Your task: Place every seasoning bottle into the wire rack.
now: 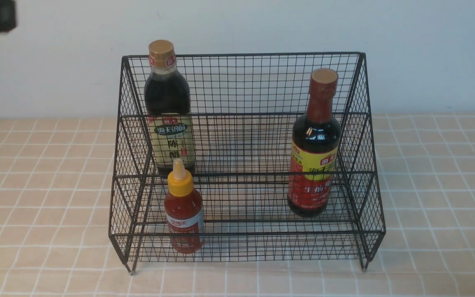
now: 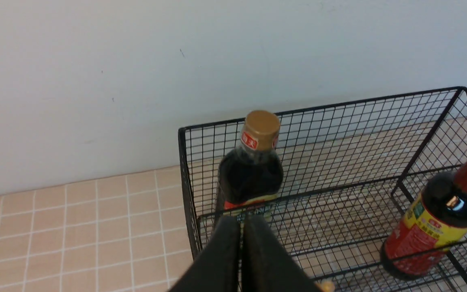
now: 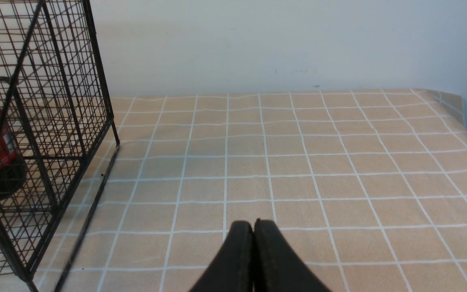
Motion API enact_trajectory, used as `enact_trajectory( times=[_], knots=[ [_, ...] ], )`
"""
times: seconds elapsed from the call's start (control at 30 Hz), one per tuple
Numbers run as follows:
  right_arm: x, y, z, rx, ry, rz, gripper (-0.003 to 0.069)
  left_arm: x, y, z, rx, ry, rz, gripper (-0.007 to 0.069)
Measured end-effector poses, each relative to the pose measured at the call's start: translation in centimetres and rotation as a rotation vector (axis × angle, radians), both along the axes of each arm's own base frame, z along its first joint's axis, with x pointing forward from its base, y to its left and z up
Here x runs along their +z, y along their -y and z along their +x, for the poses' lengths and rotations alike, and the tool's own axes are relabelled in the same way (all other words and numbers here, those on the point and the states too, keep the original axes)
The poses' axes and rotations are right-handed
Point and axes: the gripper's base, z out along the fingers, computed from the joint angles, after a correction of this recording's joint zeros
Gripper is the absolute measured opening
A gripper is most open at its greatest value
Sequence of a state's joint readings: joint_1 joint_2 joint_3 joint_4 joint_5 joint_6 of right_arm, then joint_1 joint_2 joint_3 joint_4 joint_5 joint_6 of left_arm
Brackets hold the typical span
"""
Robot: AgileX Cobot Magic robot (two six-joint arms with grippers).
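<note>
We found all three seasoning bottles already standing inside the large black wire-mesh two-tier rack [image 1: 245, 82], so we judged the placing done and only a pull-back of the arms left.

The tall dark bottle with gold cap and beige label [image 1: 167, 111] stood upright at the left of the upper tier. The small red sauce bottle with yellow nozzle cap [image 1: 184, 210] stood on the lower tier just in front of it. The tall dark bottle with red neck and red-yellow label [image 1: 316, 148] stood upright toward the right, near the step; which tier bore it we could not tell.

The left gripper [image 2: 241, 227] had its black fingers pressed together on nothing. In its wrist view it hung above the rack's left front, the gold-capped bottle just beyond its tips and apart from them.

The right gripper [image 3: 253, 231] was likewise closed and empty, over the beige checked tablecloth [image 3: 318, 162] outside the rack's right side, well apart from every bottle.

The next move, as we judged it, called for lifting the left arm clear without brushing the rack's rim or the gold cap.
</note>
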State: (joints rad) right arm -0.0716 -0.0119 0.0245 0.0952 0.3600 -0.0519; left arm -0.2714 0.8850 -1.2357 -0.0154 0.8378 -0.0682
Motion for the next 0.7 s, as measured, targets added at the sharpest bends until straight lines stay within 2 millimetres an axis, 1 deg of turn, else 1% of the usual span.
enact_trajectory(
  times=[0.03,0.07,0.1,0.13,0.2,0.23,0.3,0.47,0.7],
  knots=[
    [0.0,0.0,0.0,0.0,0.0,0.0,-0.0015,-0.4,-0.2,-0.9,-0.001,0.001,-0.003,-0.0007],
    [0.0,0.0,0.0,0.0,0.0,0.0,-0.0015,-0.5,-0.3,-1.1,-0.001,0.003,-0.003,-0.0007],
    [0.0,0.0,0.0,0.0,0.0,0.0,-0.0015,-0.8,-0.5,-1.7,-0.001,0.0,-0.002,-0.0007],
    [0.0,0.0,0.0,0.0,0.0,0.0,-0.0015,-1.4,-0.8,-2.9,-0.002,-0.006,-0.002,-0.0007],
    [0.0,0.0,0.0,0.0,0.0,0.0,-0.0015,-2.0,-1.2,-4.3,-0.003,-0.009,-0.002,-0.0007],
    [0.0,0.0,0.0,0.0,0.0,0.0,-0.0015,-2.1,-1.3,-4.7,-0.004,-0.006,-0.004,-0.0007],
    [0.0,0.0,0.0,0.0,0.0,0.0,-0.0015,-3.0,-1.6,-6.0,-0.004,-0.026,0.002,-0.0007],
    [0.0,0.0,0.0,0.0,0.0,0.0,-0.0015,-4.0,-1.9,-6.9,-0.006,-0.065,0.012,-0.0007],
    [0.0,0.0,0.0,0.0,0.0,0.0,-0.0015,-4.5,-1.9,-7.1,-0.007,-0.118,0.027,-0.0007]
  ],
)
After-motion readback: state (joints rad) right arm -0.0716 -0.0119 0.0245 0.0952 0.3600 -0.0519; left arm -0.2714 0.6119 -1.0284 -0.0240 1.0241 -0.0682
